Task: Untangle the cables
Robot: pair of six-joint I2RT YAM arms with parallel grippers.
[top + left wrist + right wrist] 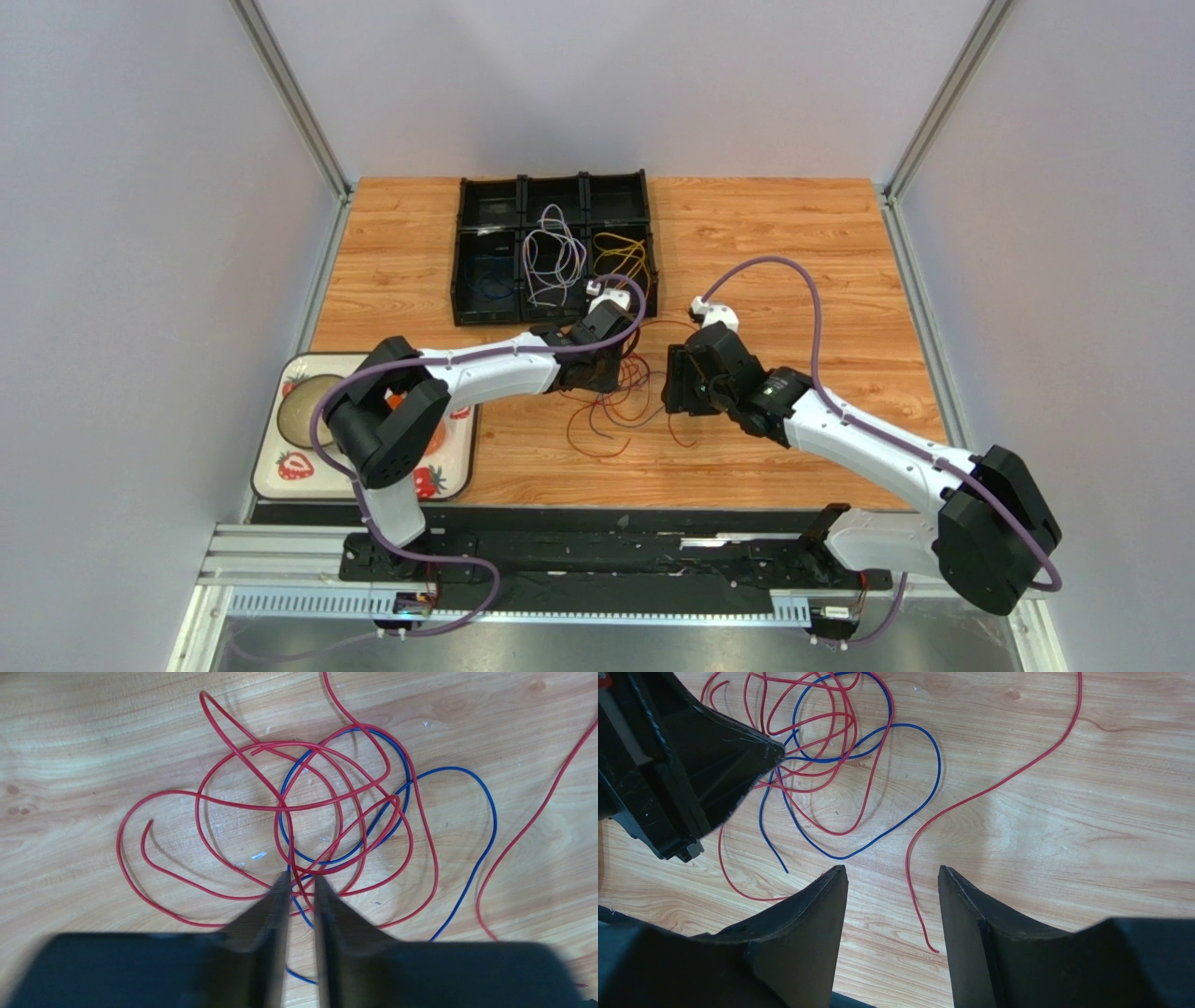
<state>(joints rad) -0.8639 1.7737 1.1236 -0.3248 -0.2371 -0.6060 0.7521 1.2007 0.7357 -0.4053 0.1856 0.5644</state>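
the cables (281, 805) tangle just ahead of my left gripper (300, 878), 1 red strand inside its narrowed jaws, pinched or not i cannot tell; my right gripper (892, 871) gapes empty, farther off.

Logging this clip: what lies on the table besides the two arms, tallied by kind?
Black compartment organizer: 1
Strawberry-print tray: 1
Cable bundles inside the organizer: 3, the white-lilac bundle, the yellow bundle and the dark blue bundle
Loose red-and-blue cable pile on the bare wood: 1
Total: at least 6
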